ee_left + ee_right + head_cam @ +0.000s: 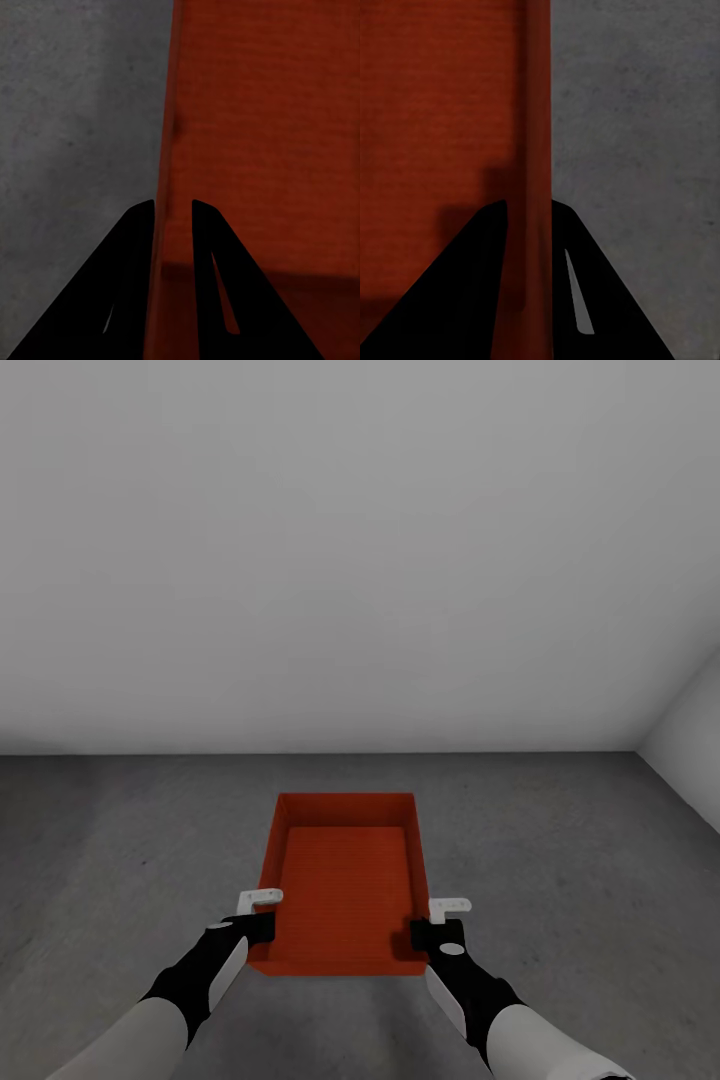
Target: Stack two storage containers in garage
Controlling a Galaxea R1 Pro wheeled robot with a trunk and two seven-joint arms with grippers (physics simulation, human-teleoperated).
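Both arms reach forward, black wrists over white forearms. Left hand [262, 923] pinches the left long wall of a red-orange, lidless rectangular plastic storage container [347, 880]; right hand [433, 932] pinches the right long wall. Each grip sits close to the near corners of the bin.

Left wrist view: dark fingers [124, 277] straddle the thin wall of the container [262, 135], one inside, one outside, pressed onto it. Right wrist view shows the same arrangement, fingers [585, 277] astride the wall [534, 135], ribbed bin bottom on one side, concrete on the other.

Bin sits low over, or on, the smooth dark grey concrete floor [560, 860] of the garage, facing a plain pale grey wall [360, 560]; cannot tell whether it touches down. A second wall meets it at the far right corner. Second container not seen here.

Handling, as a judgement: empty, so likely light; walls straight and thin, probably stiff enough for rim pinches but smooth (may slip if tilted). Opposite-wall grips near the rim look the best hold; keep it level.
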